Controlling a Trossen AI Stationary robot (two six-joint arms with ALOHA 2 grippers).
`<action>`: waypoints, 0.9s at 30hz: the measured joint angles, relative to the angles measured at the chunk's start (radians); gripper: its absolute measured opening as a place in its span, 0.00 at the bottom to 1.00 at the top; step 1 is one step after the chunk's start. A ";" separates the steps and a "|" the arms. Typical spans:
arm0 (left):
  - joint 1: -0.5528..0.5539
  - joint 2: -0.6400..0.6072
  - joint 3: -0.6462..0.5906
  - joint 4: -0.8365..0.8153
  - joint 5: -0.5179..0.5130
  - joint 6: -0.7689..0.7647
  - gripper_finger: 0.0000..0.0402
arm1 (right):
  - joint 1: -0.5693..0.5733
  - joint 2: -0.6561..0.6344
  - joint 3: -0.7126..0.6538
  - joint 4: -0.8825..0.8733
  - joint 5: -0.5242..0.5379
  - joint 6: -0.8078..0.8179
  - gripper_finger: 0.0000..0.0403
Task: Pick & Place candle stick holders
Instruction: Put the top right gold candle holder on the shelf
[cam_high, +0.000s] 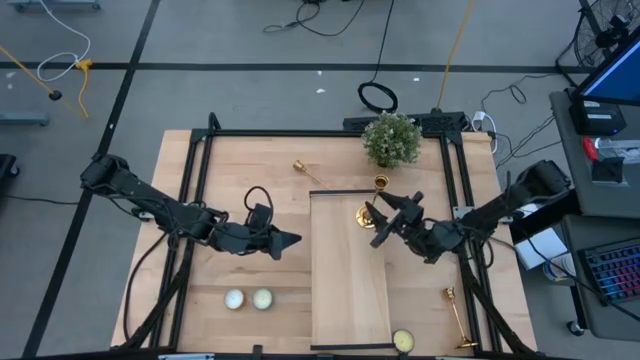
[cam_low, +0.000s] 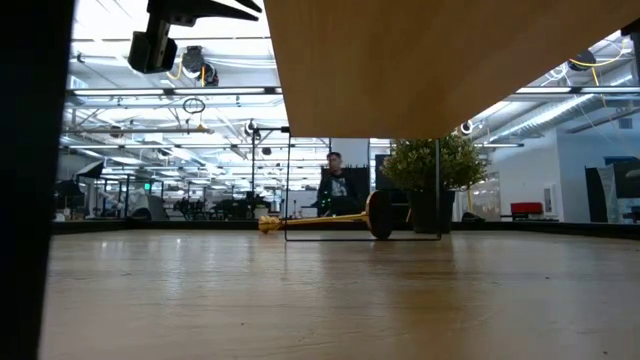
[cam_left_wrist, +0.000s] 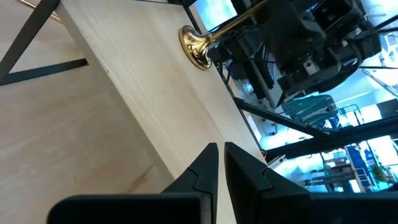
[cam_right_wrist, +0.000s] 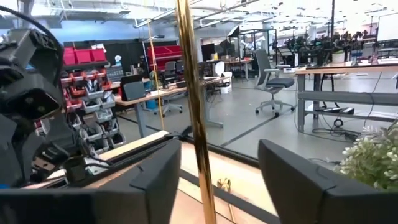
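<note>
I can't make out any readable label or writing from here. My right gripper (cam_high: 379, 222) sits over the raised wooden board (cam_high: 350, 300), its fingers (cam_right_wrist: 152, 180) spread on either side of an upright candlestick (cam_high: 372, 205) whose stem runs between them with a gap on each side, so they look apart from it. The candlestick's base stands on the board near its far end. My left gripper (cam_high: 290, 239) hangs just left of the board with its fingers (cam_left_wrist: 202, 171) nearly together, holding nothing. A second candlestick (cam_high: 307, 171) lies on the table (cam_high: 240, 170) near the potted plant (cam_high: 391, 139). A third (cam_high: 457, 315) lies right of the board, well apart.
</note>
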 joint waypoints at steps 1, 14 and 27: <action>0.000 0.000 0.000 0.000 -0.001 0.002 0.08 | 0.003 -0.012 0.000 -0.009 -0.001 0.000 0.58; 0.000 0.000 0.000 0.000 -0.013 0.063 0.08 | 0.042 -0.141 0.001 -0.315 -0.235 0.384 0.74; 0.000 -0.001 0.000 -0.001 -0.026 0.115 0.08 | 0.148 -0.145 0.001 -0.326 -0.152 0.423 0.72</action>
